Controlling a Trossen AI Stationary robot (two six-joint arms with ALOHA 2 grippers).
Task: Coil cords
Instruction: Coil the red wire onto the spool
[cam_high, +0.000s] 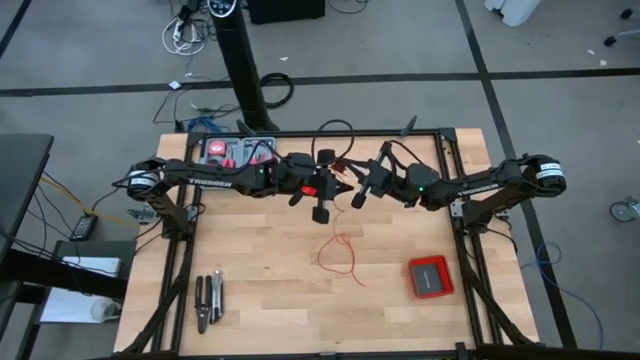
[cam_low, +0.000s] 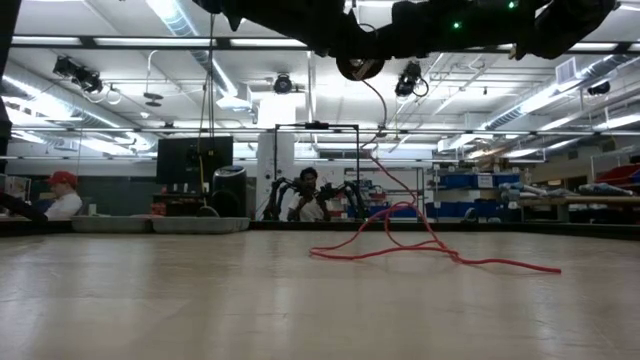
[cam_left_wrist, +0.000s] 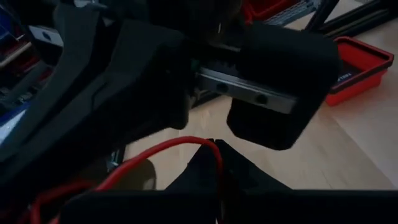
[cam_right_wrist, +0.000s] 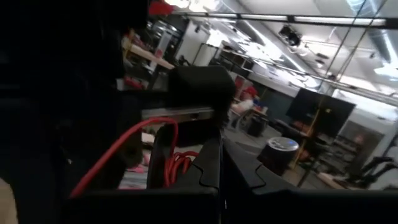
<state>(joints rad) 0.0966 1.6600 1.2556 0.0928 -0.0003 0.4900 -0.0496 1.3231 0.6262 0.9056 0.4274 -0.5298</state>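
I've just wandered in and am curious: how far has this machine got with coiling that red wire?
Partly done, it seems. The right wrist view shows a few red turns already wound. Both the left gripper and right gripper are raised mid-table, shut, with the red wire running up to them. Left to do: a loose squiggly tail lies on the wooden table, uncoiled.

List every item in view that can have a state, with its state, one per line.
red wire: partly coiled, loose loops on the table, one end lifted up to the grippers.
left gripper: shut on the red wire, raised above the table.
right gripper: shut on the red wire, raised.
red box: lying flat on the table.
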